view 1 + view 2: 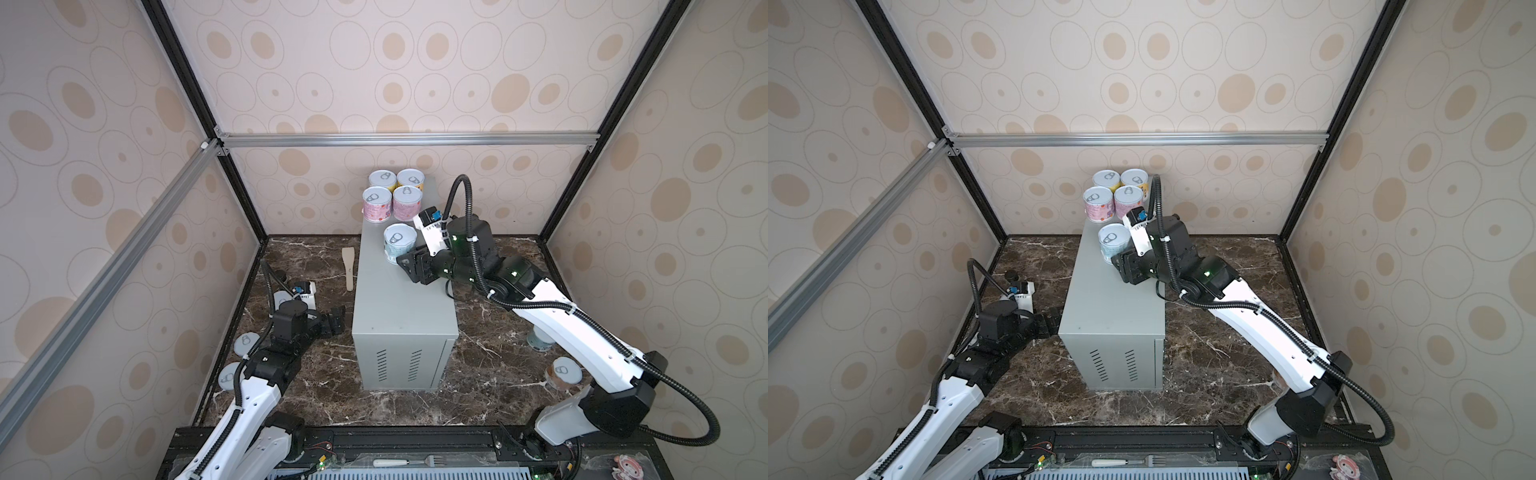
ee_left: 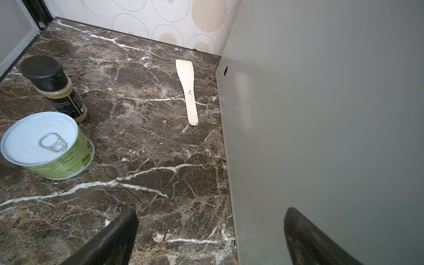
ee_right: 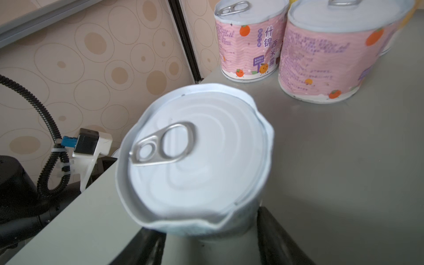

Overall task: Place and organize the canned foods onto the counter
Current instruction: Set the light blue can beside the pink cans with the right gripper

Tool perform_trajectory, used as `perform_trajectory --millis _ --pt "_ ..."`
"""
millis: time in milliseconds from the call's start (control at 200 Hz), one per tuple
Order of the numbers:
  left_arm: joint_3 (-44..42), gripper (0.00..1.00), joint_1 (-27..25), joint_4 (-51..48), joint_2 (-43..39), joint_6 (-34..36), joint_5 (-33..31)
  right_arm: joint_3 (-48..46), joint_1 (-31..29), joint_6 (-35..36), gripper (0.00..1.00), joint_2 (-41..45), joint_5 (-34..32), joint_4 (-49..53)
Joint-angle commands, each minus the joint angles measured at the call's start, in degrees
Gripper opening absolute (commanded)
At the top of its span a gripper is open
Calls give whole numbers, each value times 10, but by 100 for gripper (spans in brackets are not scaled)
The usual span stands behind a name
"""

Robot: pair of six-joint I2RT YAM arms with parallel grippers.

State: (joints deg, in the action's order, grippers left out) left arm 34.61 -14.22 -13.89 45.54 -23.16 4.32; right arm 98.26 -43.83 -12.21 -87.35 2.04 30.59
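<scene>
Right gripper point(image 1: 406, 258) clamps the light blue can point(image 1: 400, 241) from its 4 o'clock side, lid left clear; the can is on or just above the counter point(image 1: 399, 316), at 6 o'clock of the four-can block point(image 1: 407, 203), probably starting the next row; left gripper point(image 1: 336, 322) stands open, idle.

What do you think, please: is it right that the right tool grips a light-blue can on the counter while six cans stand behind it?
Almost: four cans stand behind it, not six, as both top views show. The right tool does grip the light-blue can on the counter.
</scene>
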Motion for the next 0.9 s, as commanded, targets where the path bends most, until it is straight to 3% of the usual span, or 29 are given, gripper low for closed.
perform_trajectory --millis 0,895 --pt "3 99 4 10 4 5 5 27 9 -8 63 -19 16 -14" --pt "5 99 4 10 17 5 6 133 27 -12 62 -136 72 -12"
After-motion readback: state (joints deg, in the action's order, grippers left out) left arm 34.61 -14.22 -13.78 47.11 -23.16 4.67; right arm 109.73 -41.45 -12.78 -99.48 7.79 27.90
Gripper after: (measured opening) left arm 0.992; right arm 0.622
